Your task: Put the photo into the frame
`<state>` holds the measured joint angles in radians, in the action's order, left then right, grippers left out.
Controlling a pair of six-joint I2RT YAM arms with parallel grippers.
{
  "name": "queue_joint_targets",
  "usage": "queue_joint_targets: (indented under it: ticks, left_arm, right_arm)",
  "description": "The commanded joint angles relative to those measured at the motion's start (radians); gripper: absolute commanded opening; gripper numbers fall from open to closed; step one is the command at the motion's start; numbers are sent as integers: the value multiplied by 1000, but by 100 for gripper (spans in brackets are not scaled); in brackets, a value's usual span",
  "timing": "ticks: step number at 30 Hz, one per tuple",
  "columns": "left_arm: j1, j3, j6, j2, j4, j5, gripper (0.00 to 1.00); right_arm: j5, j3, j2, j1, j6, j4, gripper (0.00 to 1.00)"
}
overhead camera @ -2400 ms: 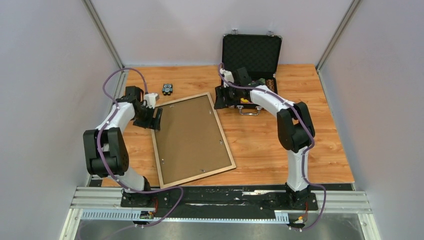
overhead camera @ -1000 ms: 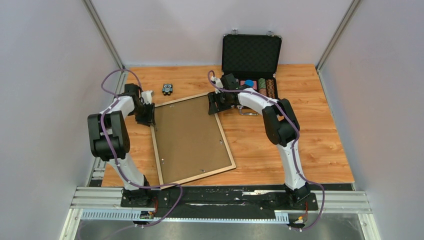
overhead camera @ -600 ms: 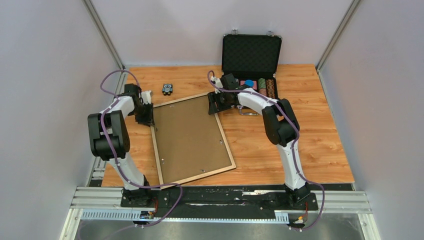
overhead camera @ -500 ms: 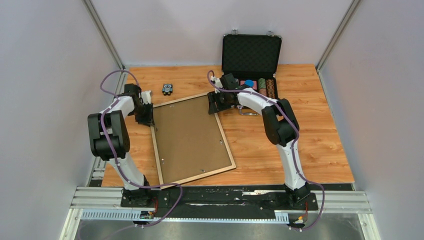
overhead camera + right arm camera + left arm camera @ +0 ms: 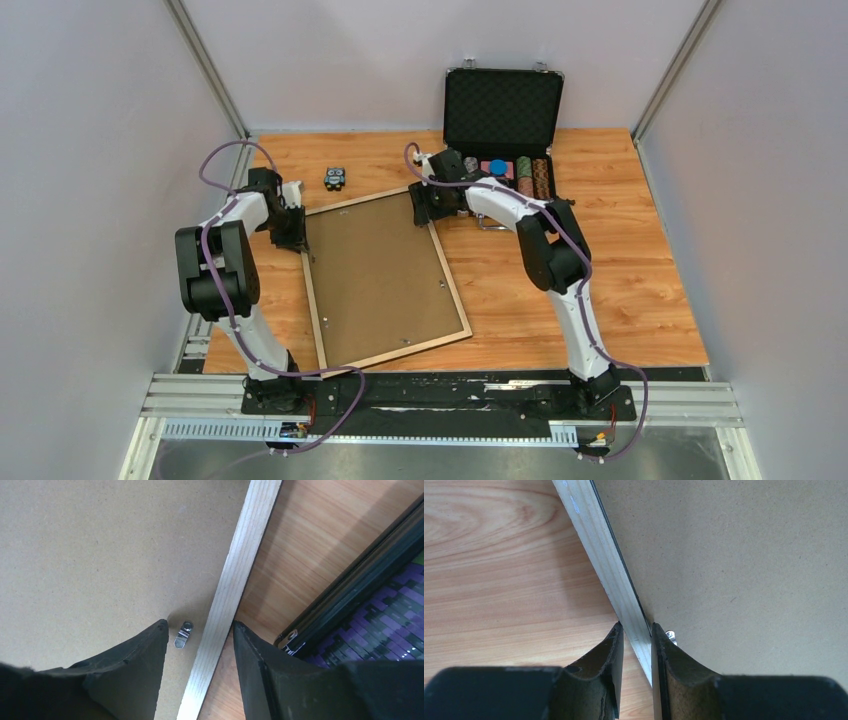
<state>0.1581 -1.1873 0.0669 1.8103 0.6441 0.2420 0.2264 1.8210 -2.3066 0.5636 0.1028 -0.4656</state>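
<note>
A: Left pincer (image 5: 636, 630) status?
B: Narrow, clamped across the light wood rail of the frame (image 5: 594, 545). One finger is on the table (image 5: 499, 580) side, the other over the brown backing panel (image 5: 749, 555). The rail runs on ahead of the tips.
A: Frame position?
B: Flat on the table, back side up, panel sitting in it, lying between the two pincers.
A: Right pincer (image 5: 200, 625)?
B: Wide, nothing held. It straddles the opposite rail, with the rail and a metal turn clip (image 5: 182, 634) in the gap. Past its outer finger is the open chip case (image 5: 350, 600).
</note>
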Motion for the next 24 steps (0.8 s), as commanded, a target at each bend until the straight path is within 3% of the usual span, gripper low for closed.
queue_joint_targets:
  ticks: [1,24]
  left_arm:
    - [5,-2,17,4,-39,20,28]
    - [4,-5,21,4,-35,11,28]
  right_arm:
    - [-59,4,-29,20,-19,1,53]
    - [-63,-109,68,5,-168,2,48]
